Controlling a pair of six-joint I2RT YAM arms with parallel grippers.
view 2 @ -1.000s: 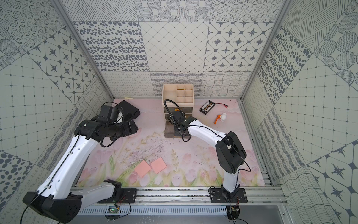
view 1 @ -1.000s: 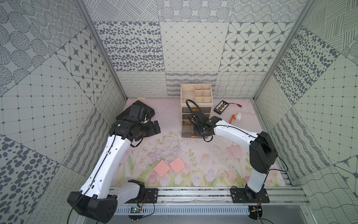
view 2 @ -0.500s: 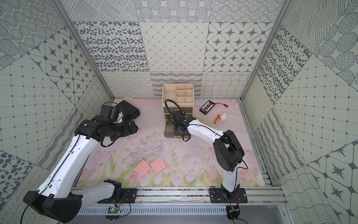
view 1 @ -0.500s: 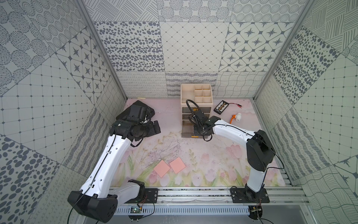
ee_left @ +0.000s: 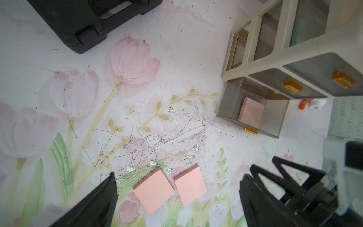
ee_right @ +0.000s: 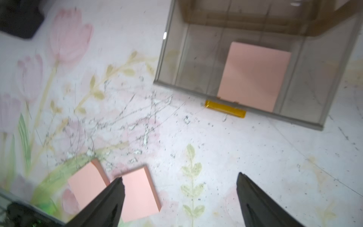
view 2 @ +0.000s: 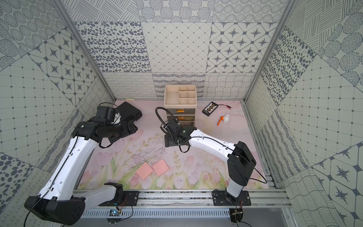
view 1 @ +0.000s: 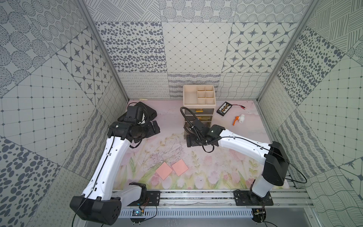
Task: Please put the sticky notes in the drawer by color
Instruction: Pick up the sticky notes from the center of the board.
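We count three salmon-pink sticky notes (view 1: 164, 170) (view 1: 180, 167) (ee_left: 251, 113): two on the bench (view 1: 225, 163) and one inside a drawer. We count one cream chest (view 1: 198, 105) with three smoky drawers (ee_left: 229, 100) (ee_left: 275, 78) (ee_left: 318, 68), one pulled out and two shut, and three gold handles (ee_left: 250, 130) (ee_left: 292, 86) (ee_left: 343, 81). We also count one black case (ee_left: 78, 23), one flat black card (view 1: 224, 109) with a red lead, one small orange-and-white part (view 1: 239, 119), and two robot arms (view 1: 110, 157) (view 1: 243, 145).

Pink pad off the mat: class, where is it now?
In the right wrist view the pink pad lies inside the open bottom drawer, behind its gold handle.
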